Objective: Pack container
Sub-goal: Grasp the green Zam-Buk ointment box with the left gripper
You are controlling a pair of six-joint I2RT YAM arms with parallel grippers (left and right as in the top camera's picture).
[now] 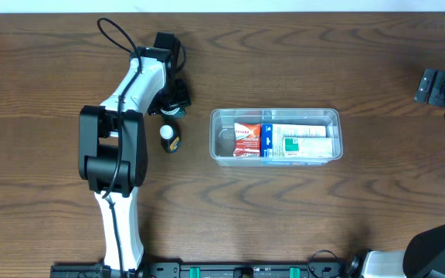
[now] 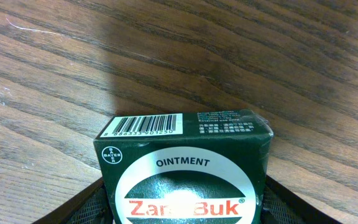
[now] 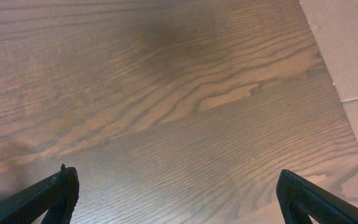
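Green ointment box (image 2: 185, 134) fills the left wrist view's bottom, pinched between the left gripper's (image 2: 182, 199) fingers; the right gripper (image 3: 176, 199) gapes wide. The container (image 1: 276, 111) sits mid-frame overhead, well apart; a shallow hold could let the box twist free in transit.

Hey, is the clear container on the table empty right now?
No, the container holds a red-and-white packet and a blue-and-white box lying side by side.

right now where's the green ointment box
Left wrist view, bottom centre: the green ointment box sits between the left gripper's fingers, over the wooden table, left of the container and near a small white-capped bottle.
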